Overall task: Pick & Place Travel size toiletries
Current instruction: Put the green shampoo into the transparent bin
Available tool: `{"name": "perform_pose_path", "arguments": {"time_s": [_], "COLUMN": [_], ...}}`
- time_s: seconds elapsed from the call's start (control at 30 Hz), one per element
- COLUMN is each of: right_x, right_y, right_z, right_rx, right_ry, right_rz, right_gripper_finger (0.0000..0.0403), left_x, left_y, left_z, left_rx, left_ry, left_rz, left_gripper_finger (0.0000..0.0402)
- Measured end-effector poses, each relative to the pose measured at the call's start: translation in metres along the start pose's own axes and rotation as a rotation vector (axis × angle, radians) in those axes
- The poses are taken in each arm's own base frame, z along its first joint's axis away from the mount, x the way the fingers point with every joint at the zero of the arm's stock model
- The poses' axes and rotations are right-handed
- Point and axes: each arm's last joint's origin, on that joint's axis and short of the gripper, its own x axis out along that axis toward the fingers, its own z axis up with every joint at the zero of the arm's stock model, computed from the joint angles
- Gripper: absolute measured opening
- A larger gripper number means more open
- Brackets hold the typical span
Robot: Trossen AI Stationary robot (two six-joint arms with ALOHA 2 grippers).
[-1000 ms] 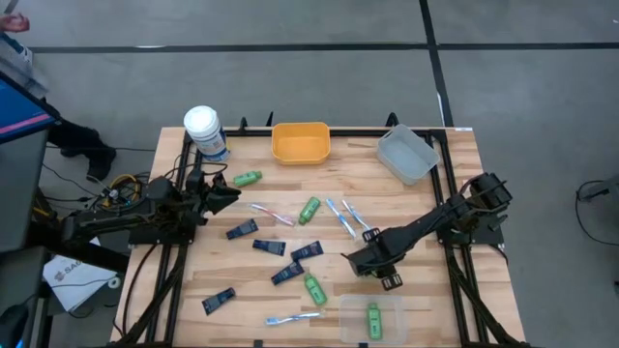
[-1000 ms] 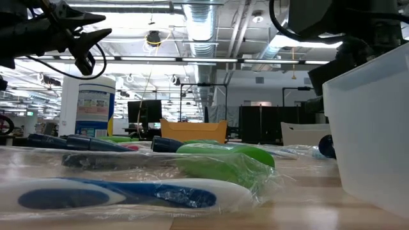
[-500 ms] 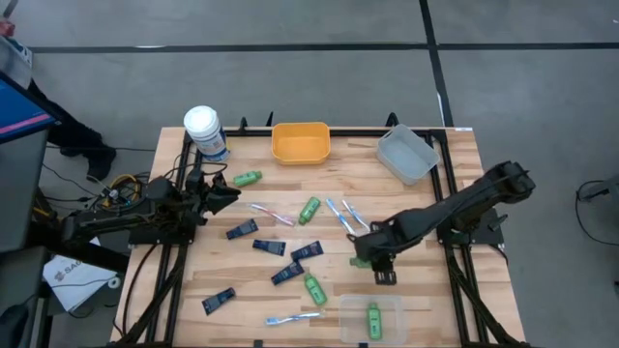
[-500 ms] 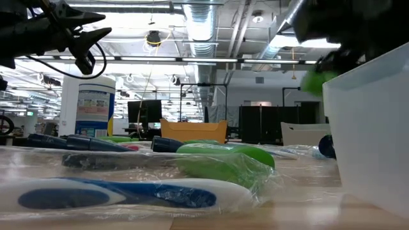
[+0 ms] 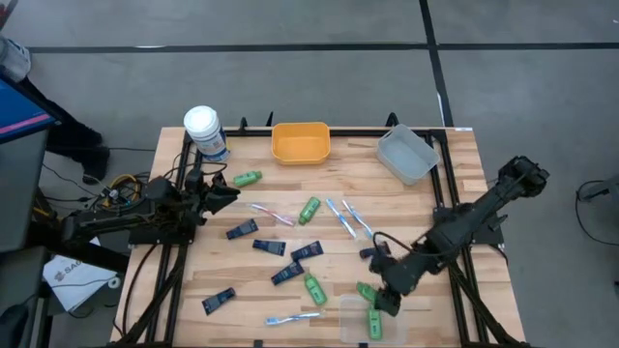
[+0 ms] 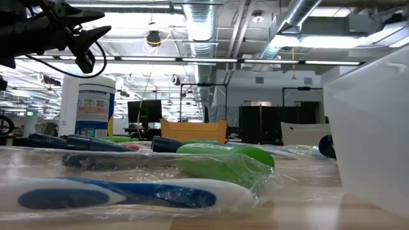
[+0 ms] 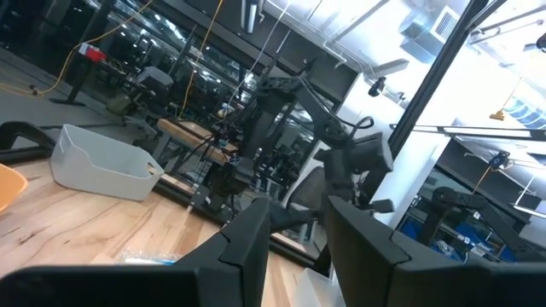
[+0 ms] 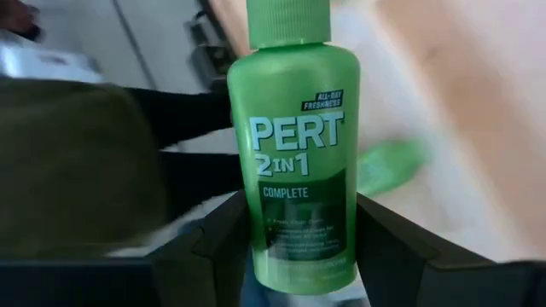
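Observation:
My right gripper (image 5: 379, 295) hangs at the far rim of the clear bin (image 5: 385, 331), shut on a bright green bottle (image 5: 365, 289) labelled PERT 2in1 (image 8: 297, 162). Another green bottle (image 5: 372, 322) lies inside that bin. More green bottles (image 5: 309, 210), navy tubes (image 5: 269, 247) and toothbrushes (image 5: 338, 217) lie flat on the wooden table. My left gripper (image 5: 228, 193) waits open above the table's left side, touching nothing; its two fingers show apart in the left wrist view (image 7: 299, 247). My right gripper pinches the green bottle by the lower half of its body (image 8: 299, 256) between the two fingers (image 8: 217, 247), one on each narrow side. The cap (image 8: 288, 21) points away past the fingertips. The bottle is lifted clear of the table.
A white-lidded canister (image 5: 205, 130), an orange bin (image 5: 300, 142) and a grey bin (image 5: 406, 153) stand along the far edge. A wrapped toothbrush (image 6: 121, 195) and a green bottle (image 6: 223, 160) lie close to the near edge. Black frame rails run down both table sides.
My right gripper has risen and swung toward the table's near edge, carrying the green bottle from the middle-right of the table to the clear bin's far rim. In the low view it has left the picture. The left arm kept still.

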Motion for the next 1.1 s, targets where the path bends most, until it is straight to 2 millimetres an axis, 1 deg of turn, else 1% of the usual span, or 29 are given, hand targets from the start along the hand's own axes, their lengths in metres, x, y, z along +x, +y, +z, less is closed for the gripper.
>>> {"name": "perform_pose_path", "arguments": {"time_s": [0.13, 0.3, 0.43, 0.5, 0.7, 0.83, 0.93, 1.1], "right_x": [0.003, 0.008, 0.012, 0.014, 0.033, 0.046, 0.051, 0.055], "right_y": [0.002, -0.003, -0.005, -0.005, -0.002, -0.007, -0.009, -0.012], "right_z": [-0.019, -0.037, -0.044, -0.048, -0.049, -0.051, -0.051, -0.046], "right_rx": [0.167, 0.333, 0.471, 0.504, 0.566, 0.601, 0.643, 0.724], "right_ry": [0.044, 0.077, 0.078, 0.083, 0.119, 0.174, 0.192, 0.171], "right_rz": [-0.012, -0.095, -0.138, -0.146, -0.132, -0.198, -0.224, -0.251], "right_gripper_finger": [0.0174, 0.0179, 0.0176, 0.0174, 0.0179, 0.0181, 0.0179, 0.0179], "left_x": [0.0, 0.0, 0.0, 0.0, 0.0, 0.0, 0.0, 0.0], "left_y": [0.0, 0.0, 0.0, -0.001, -0.001, -0.001, -0.001, -0.001], "left_z": [0.0, 0.001, 0.001, 0.001, 0.002, 0.002, 0.002, 0.002], "left_rx": [0.0, 0.001, 0.002, 0.002, 0.004, 0.005, 0.004, 0.005], "left_ry": [-0.002, -0.008, -0.01, -0.012, -0.019, -0.02, -0.02, -0.021], "left_rz": [-0.001, 0.0, -0.002, -0.003, -0.008, -0.009, -0.009, -0.011], "left_gripper_finger": [0.0112, 0.0112, 0.0112, 0.0112, 0.0112, 0.0112, 0.0112, 0.0112]}}
